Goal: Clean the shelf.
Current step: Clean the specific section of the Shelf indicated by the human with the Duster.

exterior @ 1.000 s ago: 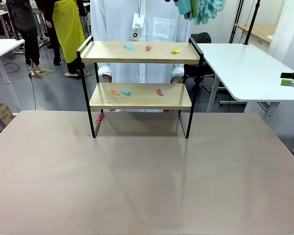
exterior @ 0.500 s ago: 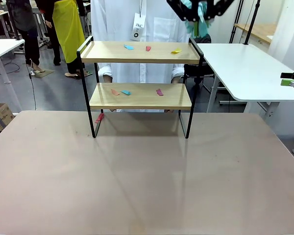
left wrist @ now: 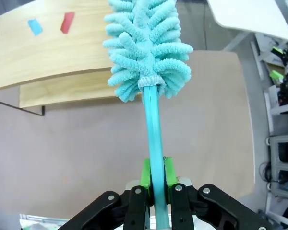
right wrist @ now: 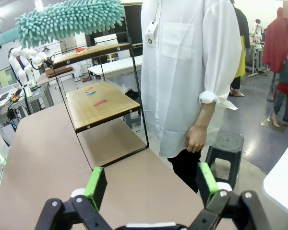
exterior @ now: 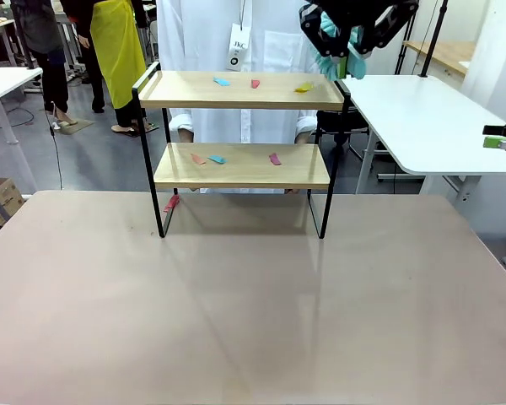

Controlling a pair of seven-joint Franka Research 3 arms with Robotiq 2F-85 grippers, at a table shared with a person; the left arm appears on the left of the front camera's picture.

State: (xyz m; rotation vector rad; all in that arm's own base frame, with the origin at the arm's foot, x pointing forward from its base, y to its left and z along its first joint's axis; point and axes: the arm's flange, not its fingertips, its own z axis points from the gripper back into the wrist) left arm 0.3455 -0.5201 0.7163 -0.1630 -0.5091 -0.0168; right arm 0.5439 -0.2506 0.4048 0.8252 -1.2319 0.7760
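Duster [left wrist: 148, 52]: hovering upper right, near the shelf [exterior: 278, 94] rail
Left gripper [left wrist: 153, 176]: squeezing shut on the duster's handle
Right gripper [right wrist: 151, 184]: standing wide open, gripping nothing

Pale wood boards on the shelf [exterior: 177, 91], thin black frame. Up top there's a blue scrap [exterior: 222, 82], a red scrap [exterior: 255, 83] and a yellow scrap [exterior: 304, 88]; lower down, an orange scrap [exterior: 197, 159], a blue scrap and a pink scrap [exterior: 274, 158]. The duster [left wrist: 149, 48] is fluffy turquoise, its handle the same shade. The left gripper [left wrist: 156, 173] is black with bright green pads [left wrist: 145, 172]. The surface [exterior: 253, 304] is dull beige, and the person's shirt [exterior: 202, 34] plain white.
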